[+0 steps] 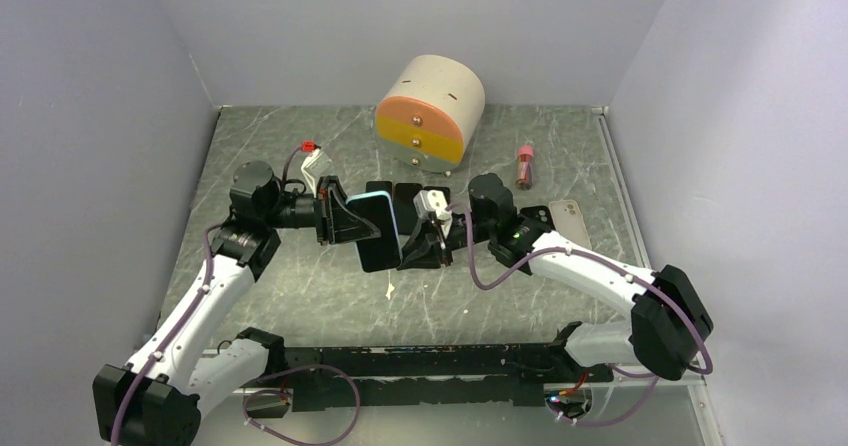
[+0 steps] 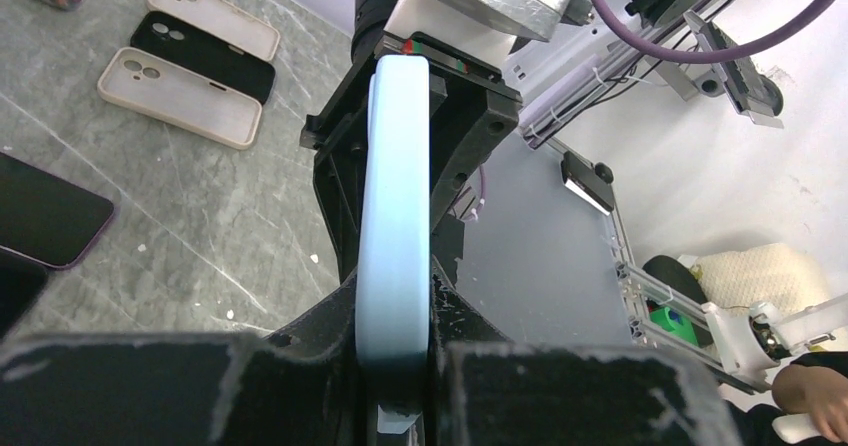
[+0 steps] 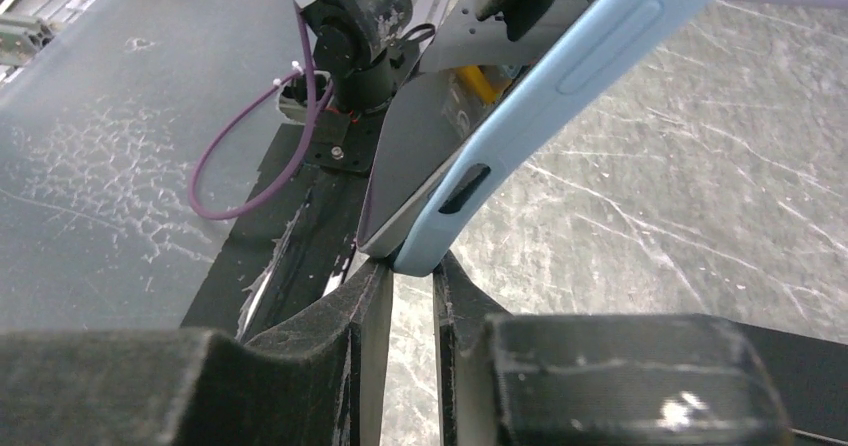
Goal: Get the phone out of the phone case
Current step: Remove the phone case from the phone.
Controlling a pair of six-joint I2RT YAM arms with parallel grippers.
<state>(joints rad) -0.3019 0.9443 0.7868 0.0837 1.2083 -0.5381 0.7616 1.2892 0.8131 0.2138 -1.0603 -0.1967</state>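
- Left pincer (image 2: 396, 371): clamped across the front and back of the pale blue case (image 2: 397, 216), seen edge-on from its wrist. It holds the case off the table (image 1: 290, 286), over the middle.
- Right pincer (image 3: 410, 301): jaws narrow, set at the case corner facing it. Whether they pinch the corner or only meet it cannot be told.
- Phone (image 3: 415, 156): partly out of the case, its dark face showing beside the blue rim.
- Handling, judged: the case looks soft and rubbery and should flex and peel. The phone is rigid and heavier, with smooth, slippery glass that could break if dropped.
- Hold advised: take only the case lip at a corner and peel it back.
- Risk: the left clamp presses case and phone together, so the phone may bind.
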